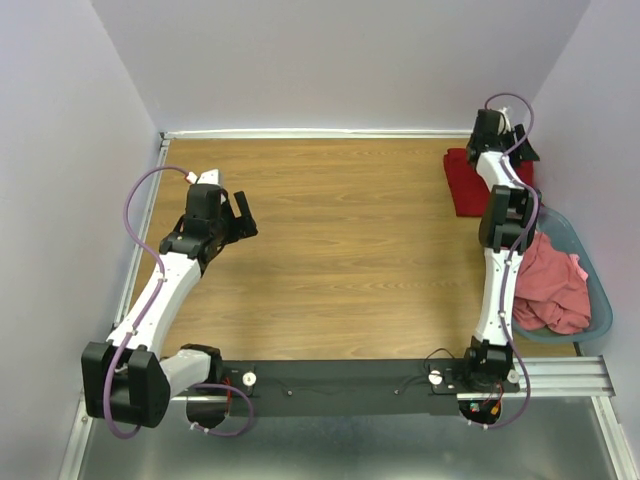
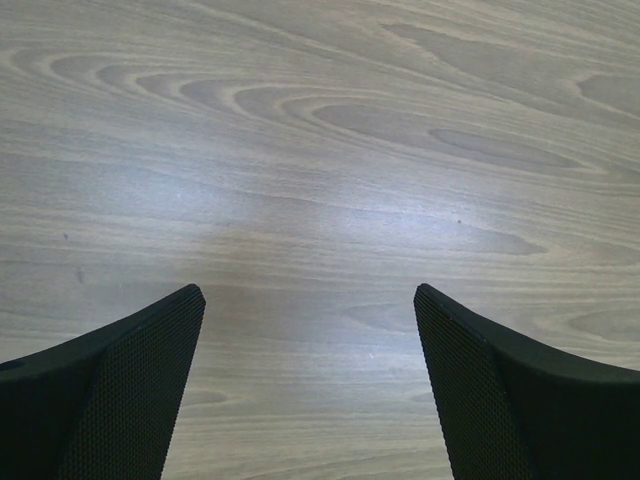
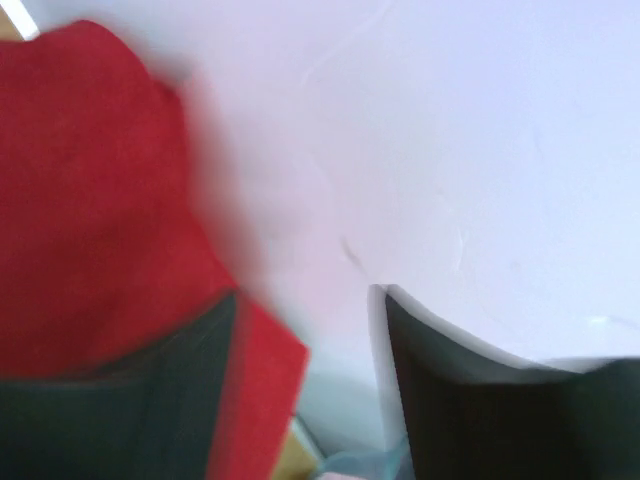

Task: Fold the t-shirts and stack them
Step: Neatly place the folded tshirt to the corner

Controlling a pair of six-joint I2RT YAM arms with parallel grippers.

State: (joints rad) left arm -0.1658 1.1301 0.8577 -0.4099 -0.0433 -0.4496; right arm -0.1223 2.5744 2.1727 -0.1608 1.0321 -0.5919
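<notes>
A dark red t-shirt lies folded flat at the table's far right; it also shows, blurred, in the right wrist view. Salmon-pink t-shirts lie crumpled in the grey-blue basket at the right edge. My right gripper hovers over the red shirt's far edge by the wall, jaws open and empty. My left gripper hangs open and empty over bare wood at the left.
The wooden table is walled at the left, back and right. The right wall is close to the right gripper. A black rail with the arm bases runs along the near edge.
</notes>
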